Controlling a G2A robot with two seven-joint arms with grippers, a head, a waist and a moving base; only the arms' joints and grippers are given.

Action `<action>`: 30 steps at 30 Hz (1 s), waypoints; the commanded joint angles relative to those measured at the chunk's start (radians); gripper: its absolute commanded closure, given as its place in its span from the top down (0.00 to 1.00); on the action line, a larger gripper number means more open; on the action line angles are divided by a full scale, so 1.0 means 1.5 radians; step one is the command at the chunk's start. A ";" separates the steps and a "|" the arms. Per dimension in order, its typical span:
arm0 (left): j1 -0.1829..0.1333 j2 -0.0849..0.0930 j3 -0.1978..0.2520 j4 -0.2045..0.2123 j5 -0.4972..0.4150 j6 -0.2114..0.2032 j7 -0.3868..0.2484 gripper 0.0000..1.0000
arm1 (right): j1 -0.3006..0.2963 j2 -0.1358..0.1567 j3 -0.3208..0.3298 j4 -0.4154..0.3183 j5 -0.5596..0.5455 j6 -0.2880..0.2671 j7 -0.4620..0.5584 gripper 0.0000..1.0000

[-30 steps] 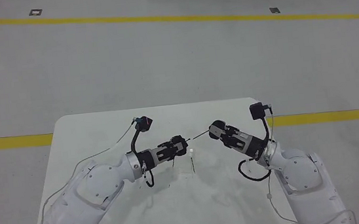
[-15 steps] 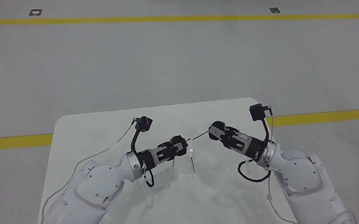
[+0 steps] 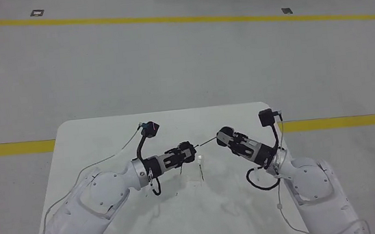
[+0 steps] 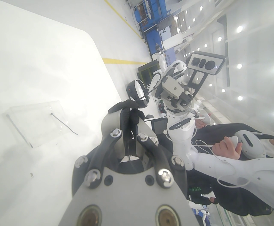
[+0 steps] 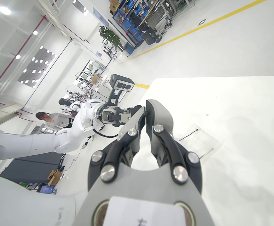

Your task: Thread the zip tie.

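- Two clenched tools share one zip tie point(image 3: 204, 143): the left tool point(image 3: 185, 148) pinches one end and the right tool point(image 3: 222, 137) the other, above the table point(image 3: 107, 136)
- Likely failure: the tail misses the head's small slot, or the thin strap buckles or slips, if the tools converge off-line
- Long axis runs straight from tool to tool; which end carries the head I cannot tell

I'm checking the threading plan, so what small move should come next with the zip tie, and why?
Probably ease the right gripper slightly toward the left gripper. Both are shut on the zip tie, which spans straight between them above the table, so closing the gap should feed it.
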 commanded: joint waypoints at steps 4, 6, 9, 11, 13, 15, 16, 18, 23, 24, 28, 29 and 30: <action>0.000 0.000 0.000 0.000 0.000 0.000 0.000 0.00 | 0.005 0.001 -0.005 0.003 0.001 0.000 -0.002 0.00; 0.000 0.000 0.000 0.000 0.000 0.000 0.000 0.00 | 0.007 0.001 -0.007 0.004 0.001 0.000 -0.002 0.00; 0.000 0.000 0.000 0.000 0.000 0.000 0.000 0.00 | 0.010 0.002 -0.011 0.006 0.001 0.000 -0.003 0.00; 0.000 0.000 0.000 0.000 0.000 0.000 0.000 0.00 | 0.012 0.002 -0.013 0.008 0.000 0.000 -0.003 0.00; 0.000 0.000 0.000 0.000 0.000 0.000 0.000 0.00 | 0.013 0.003 -0.015 0.010 -0.002 0.000 -0.004 0.00; 0.000 0.000 0.000 0.000 0.000 0.000 0.000 0.00 | 0.014 0.003 -0.016 0.011 -0.004 0.000 -0.005 0.00; 0.000 0.000 0.000 0.000 0.000 0.000 0.000 0.00 | 0.015 0.003 -0.016 0.012 -0.005 0.000 -0.006 0.00; 0.000 0.000 0.000 0.000 0.000 0.000 0.000 0.00 | 0.015 0.004 -0.017 0.013 -0.007 0.000 -0.007 0.00; 0.000 0.000 0.000 0.000 0.000 0.000 0.000 0.00 | 0.016 0.005 -0.019 0.014 -0.009 0.000 -0.009 0.00; 0.000 0.000 0.000 0.000 0.000 0.000 0.000 0.00 | 0.016 0.005 -0.019 0.014 -0.009 0.000 -0.009 0.00; 0.000 0.000 0.000 0.000 0.000 0.000 0.000 0.00 | 0.018 0.006 -0.022 0.015 -0.010 0.000 -0.008 0.00; 0.000 0.000 0.000 0.000 0.000 0.000 0.000 0.00 | 0.019 0.007 -0.023 0.015 -0.011 0.000 -0.008 0.00; 0.000 0.000 0.000 0.000 0.000 0.000 0.000 0.00 | 0.019 0.007 -0.024 0.015 -0.012 0.000 -0.007 0.00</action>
